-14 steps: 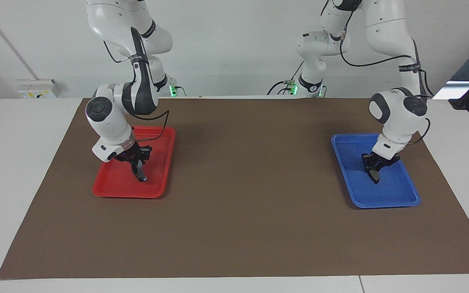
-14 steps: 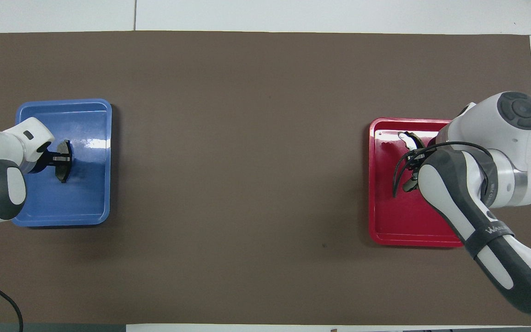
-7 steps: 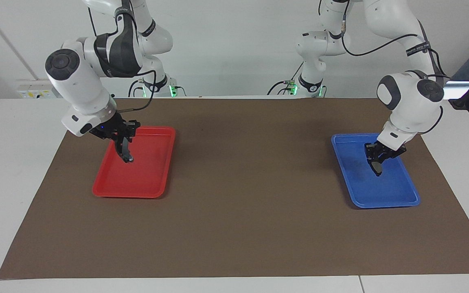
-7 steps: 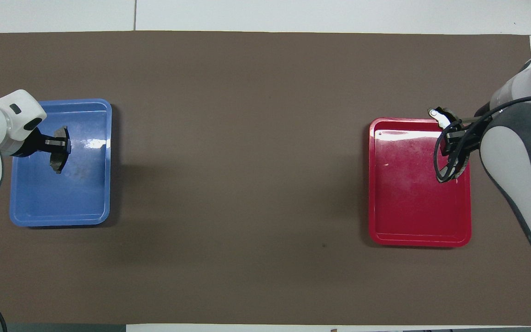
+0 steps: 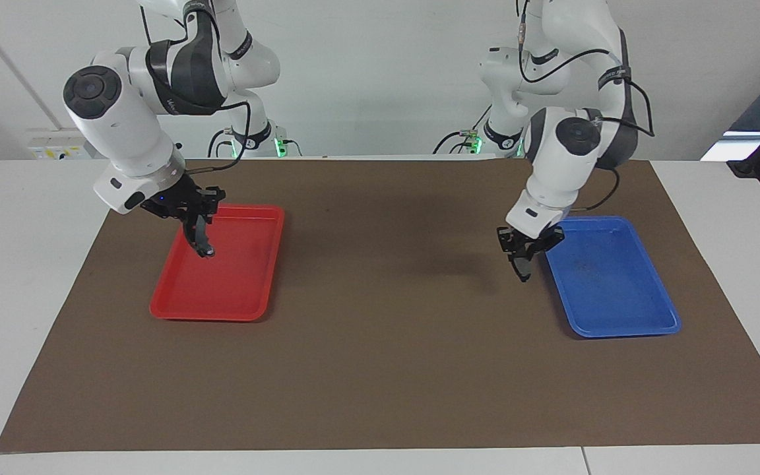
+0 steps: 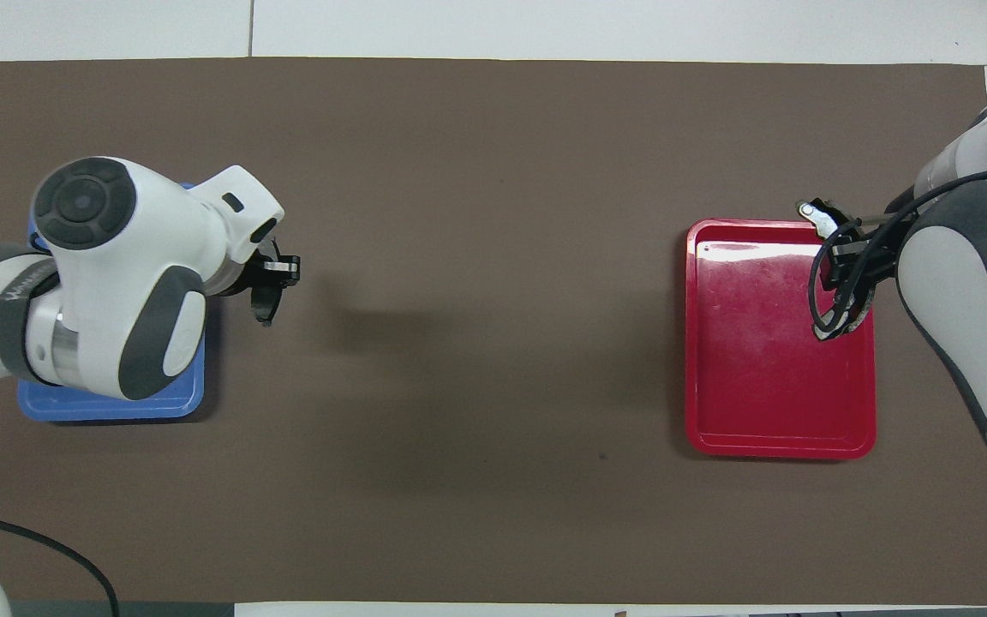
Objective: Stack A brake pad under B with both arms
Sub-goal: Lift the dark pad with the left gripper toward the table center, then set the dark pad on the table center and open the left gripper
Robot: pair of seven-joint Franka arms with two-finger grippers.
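Note:
My left gripper (image 5: 523, 249) is shut on the A brake pad (image 5: 522, 266), a short dark grey pad that hangs below the fingers. It is up in the air over the brown mat, just beside the blue tray (image 5: 617, 324). In the overhead view the left gripper (image 6: 278, 270) and pad A (image 6: 266, 302) show past the tray's edge. My right gripper (image 5: 195, 216) is shut on B (image 5: 202, 241), the longer curved black pad, and holds it over the red tray (image 5: 182, 305). From overhead the right gripper (image 6: 845, 246) shows B's pale end (image 6: 813, 211).
A brown mat (image 5: 380, 369) covers the table between the two trays. The red tray (image 6: 759, 433) and the blue tray (image 6: 116, 407) hold nothing else that I can see. The left arm hides much of the blue tray from overhead.
My left arm has carried pad A from over the blue tray to over the mat toward the table's middle. My right arm lifted B off the red tray, then held almost still.

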